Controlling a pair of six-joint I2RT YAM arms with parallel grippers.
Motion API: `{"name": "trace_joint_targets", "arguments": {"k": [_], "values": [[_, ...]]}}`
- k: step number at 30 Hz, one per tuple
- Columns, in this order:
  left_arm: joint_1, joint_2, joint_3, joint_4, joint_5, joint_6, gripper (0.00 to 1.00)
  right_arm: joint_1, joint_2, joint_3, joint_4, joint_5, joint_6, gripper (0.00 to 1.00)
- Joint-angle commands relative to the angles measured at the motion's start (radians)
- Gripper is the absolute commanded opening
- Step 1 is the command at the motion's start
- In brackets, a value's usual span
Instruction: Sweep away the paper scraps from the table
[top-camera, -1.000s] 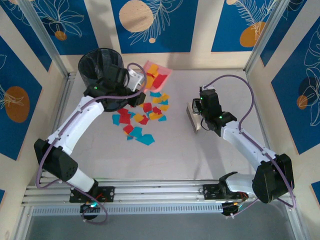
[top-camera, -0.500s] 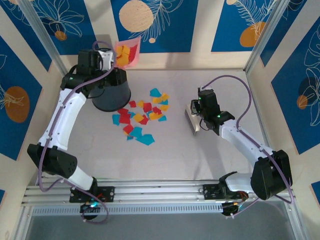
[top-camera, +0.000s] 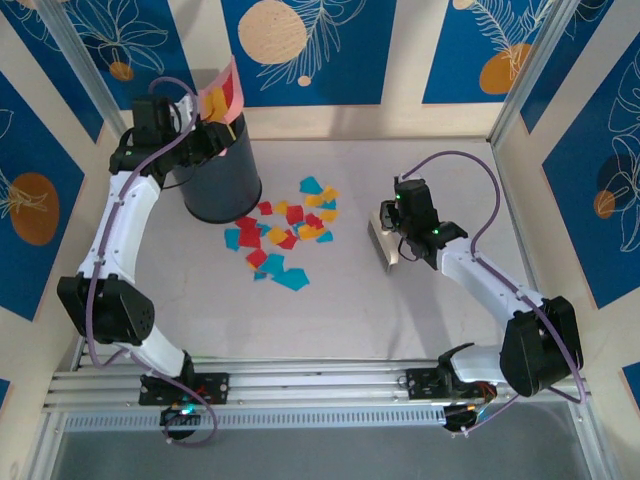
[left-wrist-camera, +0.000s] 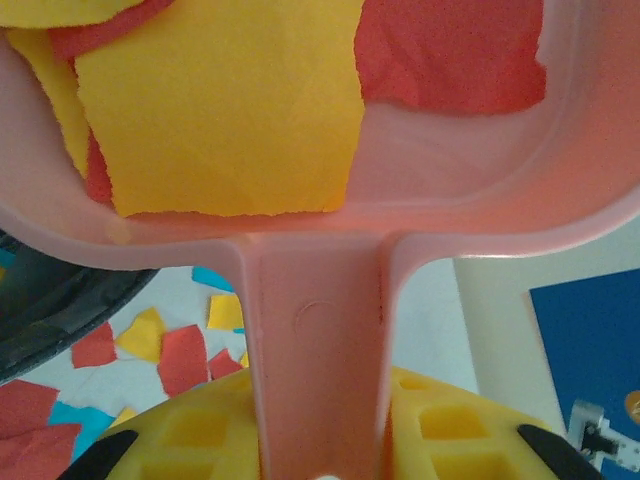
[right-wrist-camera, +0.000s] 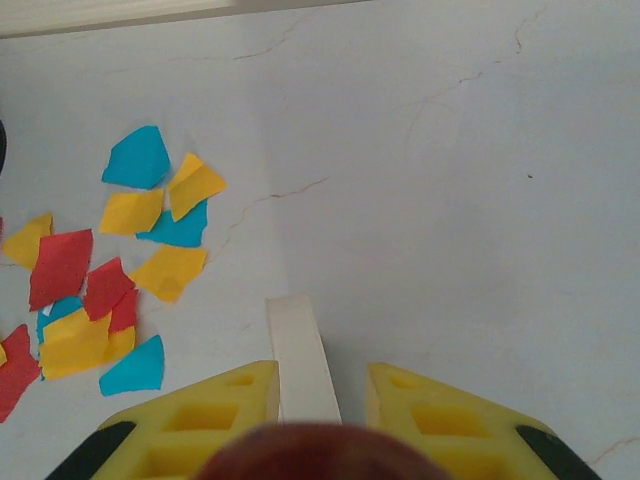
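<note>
blue wall panels (top-camera: 300, 50) with pale leaf prints stand around the white counter (top-camera: 400, 320), which is edged by aluminium rails. my left claw (left-wrist-camera: 320, 420) is clamped on the handle of the pink dustpan (left-wrist-camera: 460, 170), and the handle runs straight out between my yellow fingers. i hold the pan up in the air at the far left corner of the counter, tilted, just above the rim of the black bin (top-camera: 215, 185) that stands on the counter there. red and yellow paper scraps (left-wrist-camera: 220, 110) lie inside the pan.

my right claw (right-wrist-camera: 305, 400) is over the right half of the counter, closed on a pale tool (right-wrist-camera: 298, 345) whose narrow white strip sticks out between the fingers. its lower end is down near the counter surface, though i cannot tell whether it touches.

more scraps, red, yellow and cyan-blue, lie loose in a cluster near the middle of the counter, between the bin and my right claw. the nearest ones sit just beside the foot of the bin, and the cluster is apart from the pale tool.
</note>
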Motion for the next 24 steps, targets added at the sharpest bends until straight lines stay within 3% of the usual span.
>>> {"name": "trace_joint_targets", "arguments": {"k": [1,24], "values": [[0.020,-0.007,-0.044,0.130,0.079,-0.126,0.00,0.000,0.006,0.023,0.007,-0.012,0.022,0.00],[0.060,-0.030,-0.250,0.509,0.142,-0.504,0.00,0.006,0.031,0.042,-0.019,-0.010,0.022,0.00]]}}
